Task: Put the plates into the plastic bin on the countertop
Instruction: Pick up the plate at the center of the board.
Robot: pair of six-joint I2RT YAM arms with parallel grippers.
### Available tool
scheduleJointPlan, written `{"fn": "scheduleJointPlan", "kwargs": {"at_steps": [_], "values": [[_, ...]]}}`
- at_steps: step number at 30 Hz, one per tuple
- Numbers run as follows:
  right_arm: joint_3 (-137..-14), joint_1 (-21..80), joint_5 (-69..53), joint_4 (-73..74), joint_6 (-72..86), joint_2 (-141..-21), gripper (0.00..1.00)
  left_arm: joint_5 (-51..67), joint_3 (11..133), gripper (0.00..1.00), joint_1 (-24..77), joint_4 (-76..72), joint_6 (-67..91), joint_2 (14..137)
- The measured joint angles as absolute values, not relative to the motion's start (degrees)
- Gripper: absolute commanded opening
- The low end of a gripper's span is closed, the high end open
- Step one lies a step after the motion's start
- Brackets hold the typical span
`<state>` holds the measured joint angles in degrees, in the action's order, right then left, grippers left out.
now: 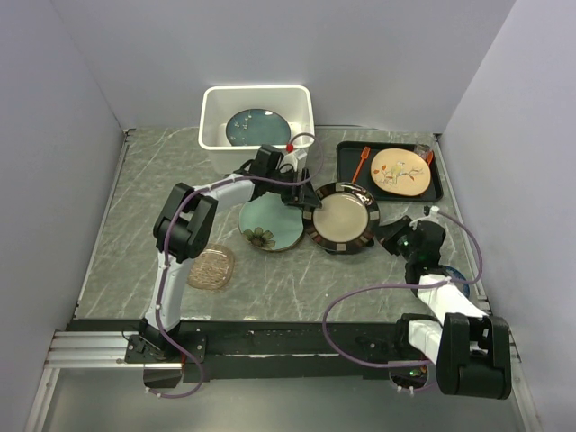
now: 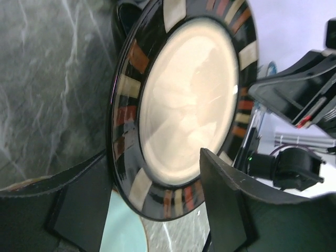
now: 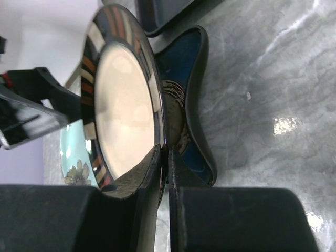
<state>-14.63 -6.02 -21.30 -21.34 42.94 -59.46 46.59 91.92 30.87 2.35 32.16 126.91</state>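
The dark-rimmed cream plate is held tilted just above the counter. My right gripper is shut on its right rim; in the right wrist view the fingers pinch the rim of the plate over the blue star-shaped plate. My left gripper is open, its fingers straddling the plate's left rim without closing on it. The white plastic bin stands at the back and holds a dark teal plate. The pale green flowered plate lies beside the held plate.
An amber glass plate lies at the front left. A black tray at the back right carries a tan plate and orange utensils. Walls close in the counter on the left, back and right.
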Motion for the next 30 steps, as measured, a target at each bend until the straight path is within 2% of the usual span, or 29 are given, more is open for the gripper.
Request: {"fn": "scheduleJointPlan", "kwargs": {"at_steps": [2, 9, 12, 15, 16, 19, 24, 30], "values": [[-14.6, -6.0, -21.5, -21.5, 43.0, -59.2, 0.05, 46.6, 91.9, 0.61, 31.0, 3.7, 31.0, 126.9], [-14.6, -6.4, -22.2, -23.6, 43.0, -59.5, 0.05, 46.7, 89.9, 0.58, 31.0, 0.5, 31.5, 126.5], [-14.6, -6.7, -22.3, -24.6, 43.2, -60.2, 0.05, 46.8, 86.1, 0.49, 31.0, -6.3, 35.9, 125.8], [-14.6, -7.0, -22.1, -25.3, 43.2, -60.9, 0.05, 46.7, 83.2, 0.32, 31.0, -13.3, 41.7, 125.8], [-14.6, -7.1, -22.0, -25.5, 43.2, -61.0, 0.05, 46.7, 82.6, 0.21, 30.9, -15.4, 43.4, 125.8], [-14.6, -7.4, -21.6, -25.7, 43.2, -61.2, 0.04, 46.9, 81.9, 0.01, 30.6, -20.2, 47.7, 125.8], [-14.5, -7.5, -21.3, -25.7, 43.2, -61.4, 0.04, 47.2, 82.0, 0.01, 30.6, -23.3, 49.4, 125.1], [-14.5, -7.5, -22.6, -25.8, 43.7, -63.1, 0.03, 47.1, 82.5, 0.01, 30.6, -17.0, 46.3, 122.6]]}}
